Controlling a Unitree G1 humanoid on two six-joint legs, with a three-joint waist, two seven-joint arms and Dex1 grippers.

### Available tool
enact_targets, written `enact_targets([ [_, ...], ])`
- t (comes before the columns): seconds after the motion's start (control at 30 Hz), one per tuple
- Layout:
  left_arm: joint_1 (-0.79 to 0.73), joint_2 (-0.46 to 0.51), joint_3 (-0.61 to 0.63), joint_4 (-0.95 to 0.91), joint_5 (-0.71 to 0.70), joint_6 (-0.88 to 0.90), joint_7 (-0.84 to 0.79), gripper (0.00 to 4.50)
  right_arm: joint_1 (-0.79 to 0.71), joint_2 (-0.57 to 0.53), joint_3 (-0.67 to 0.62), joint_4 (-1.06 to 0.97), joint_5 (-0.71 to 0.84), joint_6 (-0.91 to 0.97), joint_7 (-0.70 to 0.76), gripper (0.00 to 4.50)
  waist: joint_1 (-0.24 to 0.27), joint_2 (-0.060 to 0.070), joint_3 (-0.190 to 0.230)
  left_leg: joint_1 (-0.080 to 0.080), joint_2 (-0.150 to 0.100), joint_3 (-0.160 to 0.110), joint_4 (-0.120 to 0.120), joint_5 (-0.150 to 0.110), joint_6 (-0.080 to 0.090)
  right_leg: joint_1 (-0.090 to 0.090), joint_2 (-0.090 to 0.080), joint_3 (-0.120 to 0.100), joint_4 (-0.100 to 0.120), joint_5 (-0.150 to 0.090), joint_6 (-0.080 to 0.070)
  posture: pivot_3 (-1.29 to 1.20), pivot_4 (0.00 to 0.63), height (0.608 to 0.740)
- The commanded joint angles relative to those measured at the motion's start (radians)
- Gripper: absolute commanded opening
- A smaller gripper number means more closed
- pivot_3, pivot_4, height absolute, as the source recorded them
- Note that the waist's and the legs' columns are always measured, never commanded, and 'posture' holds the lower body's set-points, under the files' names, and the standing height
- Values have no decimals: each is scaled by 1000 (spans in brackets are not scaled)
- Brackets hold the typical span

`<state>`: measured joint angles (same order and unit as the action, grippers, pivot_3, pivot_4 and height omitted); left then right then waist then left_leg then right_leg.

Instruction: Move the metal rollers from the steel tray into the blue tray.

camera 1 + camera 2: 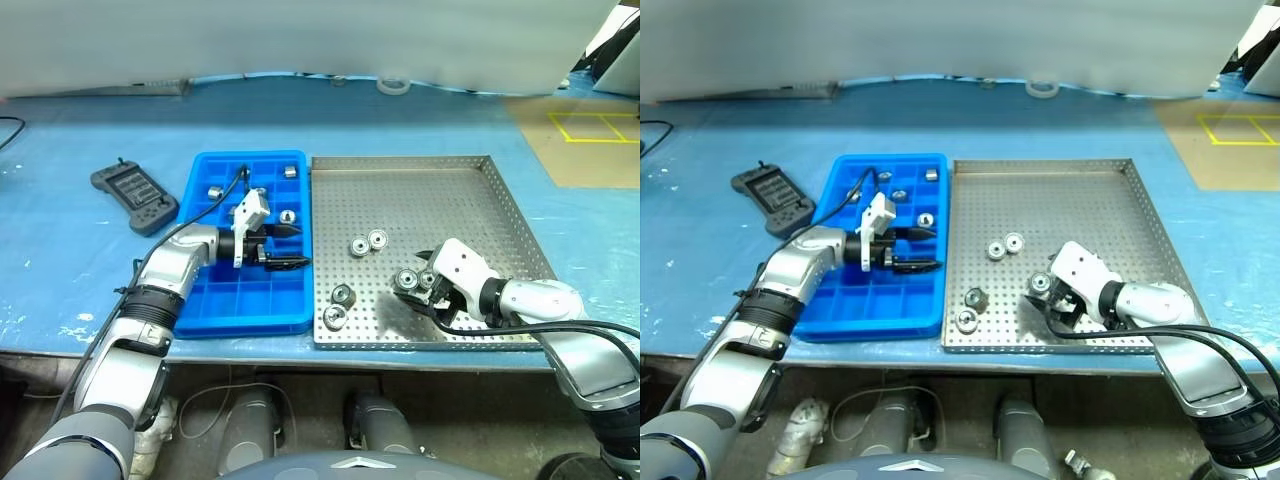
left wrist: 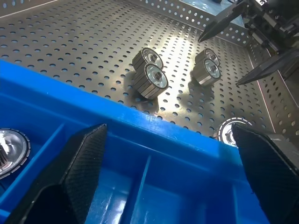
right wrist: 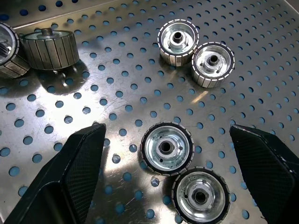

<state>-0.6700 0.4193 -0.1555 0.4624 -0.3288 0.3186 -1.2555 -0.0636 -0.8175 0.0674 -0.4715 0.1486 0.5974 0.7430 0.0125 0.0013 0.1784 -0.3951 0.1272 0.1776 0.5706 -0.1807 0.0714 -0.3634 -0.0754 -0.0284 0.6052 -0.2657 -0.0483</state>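
Observation:
The steel tray (image 1: 430, 190) lies to the right of the blue tray (image 1: 230, 300). Several metal rollers rest on its perforated floor: a pair (image 1: 368, 243) near the middle, two (image 1: 338, 306) at the front left, and two (image 3: 167, 148) close together between my right gripper's fingers. My right gripper (image 1: 415, 283) is open, low over that last pair, and touches neither. The left gripper (image 1: 290, 247) hovers open and empty over the blue tray's right side, pointing toward the steel tray. A few rollers (image 1: 288, 216) sit in the blue tray's far compartments.
A dark grey handheld controller (image 1: 135, 197) lies left of the blue tray. At the table's far edge sits a white tape roll (image 1: 393, 85). Both trays lie close to the table's front edge. Yellow table markings (image 1: 600, 125) show at the far right.

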Motion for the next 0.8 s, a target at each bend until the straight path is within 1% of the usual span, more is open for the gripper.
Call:
enact_targets([
  [0.03,-65,-23,21,-90,-55,73,-16,4482,2,-14,-39,-25,-4,-9,-4,4500,9,0,0,0,0,0,0,0,0,0,0,0,0,0,0,-235,150,740],
  [0.1,-104,-38,30,-111,-83,131,-16,4482,7,-13,-44,-29,-2,-6,-7,4500,15,0,0,-1,0,0,1,0,0,0,0,0,0,0,0,-235,150,740],
  [0.2,-142,-69,12,-114,-77,150,-11,4482,26,-14,-56,-29,-3,-3,-11,4500,14,0,0,-1,0,0,2,-1,1,1,-1,0,0,0,0,-251,150,740],
  [0.4,-51,-125,-25,-321,-100,235,60,4482,86,-23,-91,-29,-8,-8,-17,4500,-8,0,0,-1,0,0,1,-1,2,0,-1,0,-1,0,0,-276,150,740],
  [0.47,-33,-130,-47,-347,-93,241,62,4482,115,-27,-124,-40,-1,-7,-16,4500,-15,0,0,-2,0,0,1,-1,2,-1,0,-1,0,0,0,-281,150,740],
  [0.6,-63,-149,-101,-274,-46,189,44,4482,154,-32,-192,-65,12,1,-18,4500,-20,0,0,-2,0,0,1,-1,1,-1,0,-1,-1,0,0,-292,150,740],
  [0.8,-155,-249,-145,-27,49,25,52,4482,176,6,-324,-89,59,13,-46,4500,-23,0,0,-1,-1,0,4,-2,3,2,-1,0,-2,0,0,-334,150,740],
])
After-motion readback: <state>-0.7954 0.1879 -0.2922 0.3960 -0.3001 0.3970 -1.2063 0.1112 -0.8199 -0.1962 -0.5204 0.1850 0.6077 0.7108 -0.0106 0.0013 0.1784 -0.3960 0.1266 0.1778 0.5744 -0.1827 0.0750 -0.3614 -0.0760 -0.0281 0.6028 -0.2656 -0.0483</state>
